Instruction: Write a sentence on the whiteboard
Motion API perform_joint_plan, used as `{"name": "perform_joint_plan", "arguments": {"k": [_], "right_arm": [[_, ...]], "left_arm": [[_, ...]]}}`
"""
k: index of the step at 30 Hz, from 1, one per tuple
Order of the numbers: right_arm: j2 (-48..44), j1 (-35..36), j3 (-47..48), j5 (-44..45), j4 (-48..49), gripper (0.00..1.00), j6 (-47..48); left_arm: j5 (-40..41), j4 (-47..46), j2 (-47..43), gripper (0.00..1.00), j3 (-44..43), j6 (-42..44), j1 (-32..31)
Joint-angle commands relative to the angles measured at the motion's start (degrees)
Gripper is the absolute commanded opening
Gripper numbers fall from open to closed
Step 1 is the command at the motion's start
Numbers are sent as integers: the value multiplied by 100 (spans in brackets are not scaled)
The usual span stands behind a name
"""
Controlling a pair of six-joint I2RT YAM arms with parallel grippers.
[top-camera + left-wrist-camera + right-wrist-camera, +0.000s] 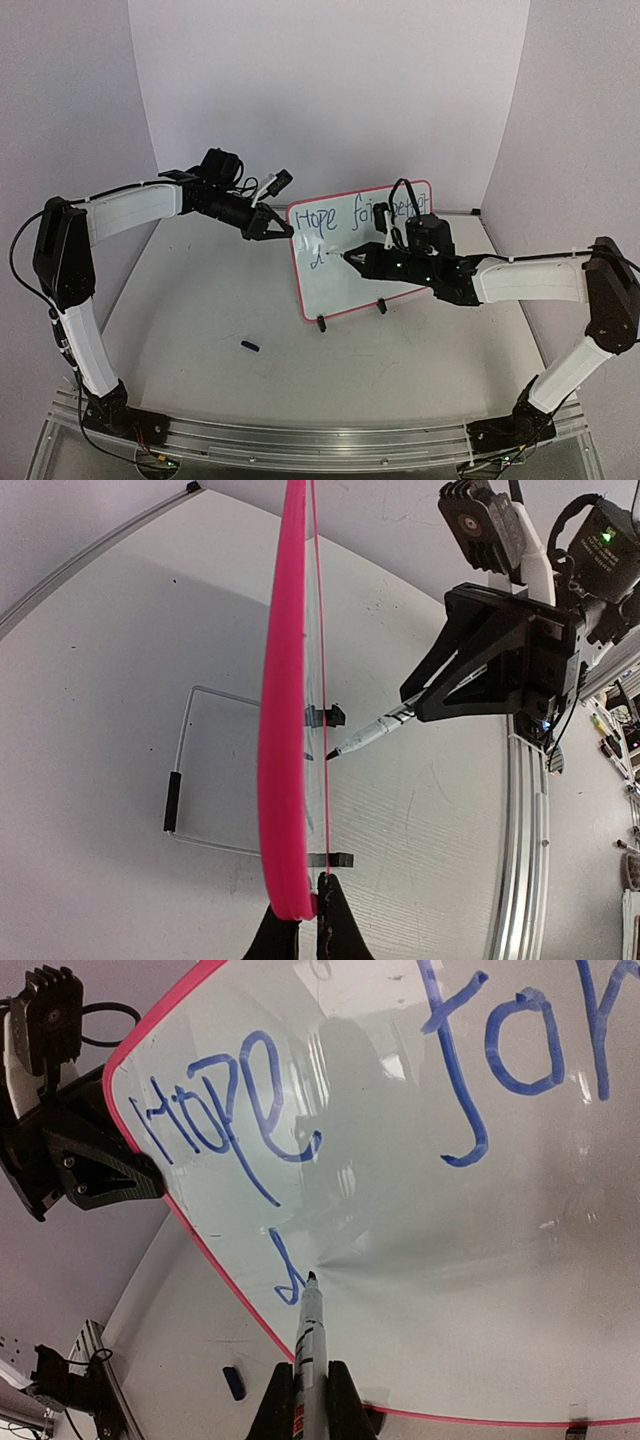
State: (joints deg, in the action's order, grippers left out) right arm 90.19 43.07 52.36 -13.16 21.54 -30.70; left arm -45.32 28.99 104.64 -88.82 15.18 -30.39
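Whiteboard (345, 285) upright on tabletop (200, 300). My left pincer (280, 231) clamped on its left edge. Right pincer (308, 1388) closed around marker (308, 1330), tip touching whiteboard's lower left. Sentence (322, 217): top line looks written, second line barely begun, last word left.

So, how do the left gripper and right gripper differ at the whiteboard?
The left gripper clamps the pink edge of the whiteboard; the right gripper holds a marker. The left gripper sits at the board's side; the right gripper faces its front, tip at the writing. Both are shut.
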Motion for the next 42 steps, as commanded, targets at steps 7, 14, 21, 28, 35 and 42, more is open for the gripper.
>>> {"name": "perform_joint_plan", "arguments": {"k": [7,14,21,28,35,42], "right_arm": [[60,-113,61,63,70,0,-15],[282,-115,304,-363,-17,0,162],[403,-115,235,-396,-110,0,162],[78,-115,38,102,-215,0,147],[-76,-115,109,217,-230,0,178],[-127,-115,265,178,-187,0,184]], "left_arm": [[383,854,135,0,178,375,-204],[384,854,136,0,177,378,-208],[384,854,136,0,172,372,-209],[387,856,127,0,173,375,-216],[401,863,120,0,176,383,-222],[403,864,118,0,181,385,-226]]}}
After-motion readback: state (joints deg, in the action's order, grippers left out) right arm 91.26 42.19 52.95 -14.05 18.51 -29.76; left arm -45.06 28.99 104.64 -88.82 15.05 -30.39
